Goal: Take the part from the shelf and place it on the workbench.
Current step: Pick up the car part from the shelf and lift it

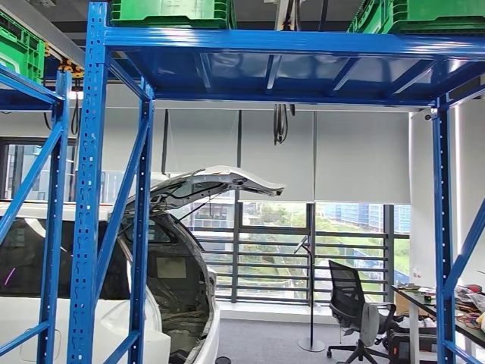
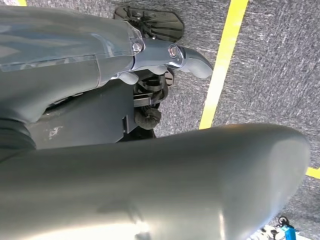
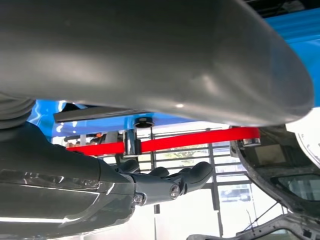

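1. Released on the right hand (image 3: 158, 185): fingers straight out and close together, grasping nothing.
2. Just beyond those fingertips, shows one part, a straight red metal bar (image 3: 181, 140) with two silver fittings, lying along the underside-lit blue steel shelf board (image 3: 290, 30); cannot tell from the right wrist view whether fingers and bar touch.
3. Behind the bar, shows window railings and the open dark boot of one white car (image 1: 189, 318).
4. Released too on the left hand (image 2: 162, 55): hangs down with fingers straight, holding nothing.
5. Under that hand, shows grey carpet floor (image 2: 271, 75) crossed by two yellow tape lines (image 2: 226, 60), one long, one short at the edge.
6. From the head view, shows a blue perforated steel rack (image 1: 89, 189) close in front, with three green plastic crates (image 1: 171, 11) up top: two on the near rack, one on the neighbouring rack to the left.
7. Further back, shows the car's tailgate raised, one black mesh office chair (image 1: 348, 303), and one cluttered desk (image 1: 434, 303) at the right.
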